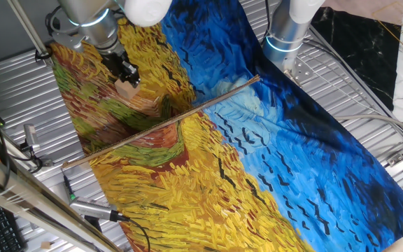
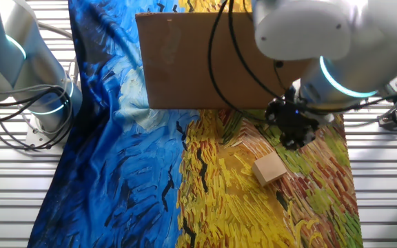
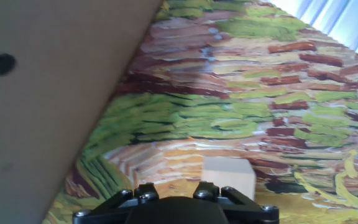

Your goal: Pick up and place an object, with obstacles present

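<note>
The light tan wooden cube (image 1: 126, 89) lies on the painted cloth near the far left; it also shows in the other fixed view (image 2: 269, 169) and low in the hand view (image 3: 229, 176). My gripper (image 1: 127, 74) hovers just above the cube, apart from it (image 2: 293, 138). Its jaws stand apart with nothing between them (image 3: 176, 188); the cube sits ahead and slightly right. The brown obstacle (image 1: 161, 122) shows as a long thin line across the cloth. From the other side it is a flat brown board (image 2: 205, 62), close on my left in the hand view (image 3: 48, 87).
The painted cloth (image 1: 271, 168) covers a ribbed metal table (image 1: 355, 91). A second arm's white base (image 1: 285, 31) stands at the far edge and also shows in the other fixed view (image 2: 19, 69). Cables and tools (image 1: 96, 210) lie near the front left corner.
</note>
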Available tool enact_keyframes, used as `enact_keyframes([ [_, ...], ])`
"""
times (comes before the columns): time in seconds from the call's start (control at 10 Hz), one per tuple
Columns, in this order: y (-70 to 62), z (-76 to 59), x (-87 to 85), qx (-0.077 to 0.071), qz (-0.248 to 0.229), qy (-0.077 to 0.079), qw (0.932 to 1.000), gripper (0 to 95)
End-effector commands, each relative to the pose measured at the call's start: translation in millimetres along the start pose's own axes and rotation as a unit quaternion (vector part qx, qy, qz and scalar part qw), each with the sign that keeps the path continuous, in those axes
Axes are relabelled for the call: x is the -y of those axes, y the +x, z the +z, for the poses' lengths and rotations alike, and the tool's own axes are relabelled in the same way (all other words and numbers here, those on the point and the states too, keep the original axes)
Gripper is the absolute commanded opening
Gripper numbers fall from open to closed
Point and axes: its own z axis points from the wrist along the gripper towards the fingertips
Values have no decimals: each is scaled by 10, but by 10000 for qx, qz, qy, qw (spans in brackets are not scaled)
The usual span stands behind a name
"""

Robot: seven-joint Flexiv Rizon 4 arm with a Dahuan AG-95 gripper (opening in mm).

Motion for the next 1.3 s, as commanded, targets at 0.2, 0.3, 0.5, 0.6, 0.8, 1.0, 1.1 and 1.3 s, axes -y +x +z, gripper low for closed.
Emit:
enact_keyframes([
  [0.2,0,-7,2,-50,-47,-42,10000,380],
  [0.3,-8,-7,-2,-89,-82,-82,9999,570],
  [0.5,-8,-7,-2,-83,-157,-99,9998,570],
  [0.6,-8,-7,-2,-66,-147,-68,9998,570],
  [0.8,-8,-7,-2,-75,79,-8,9999,760],
  [1.0,-8,-7,-2,-110,274,145,9995,760],
  [1.1,-8,-7,-2,-92,315,158,9993,760],
  [1.3,-8,-7,-2,-15,355,272,9990,760],
])
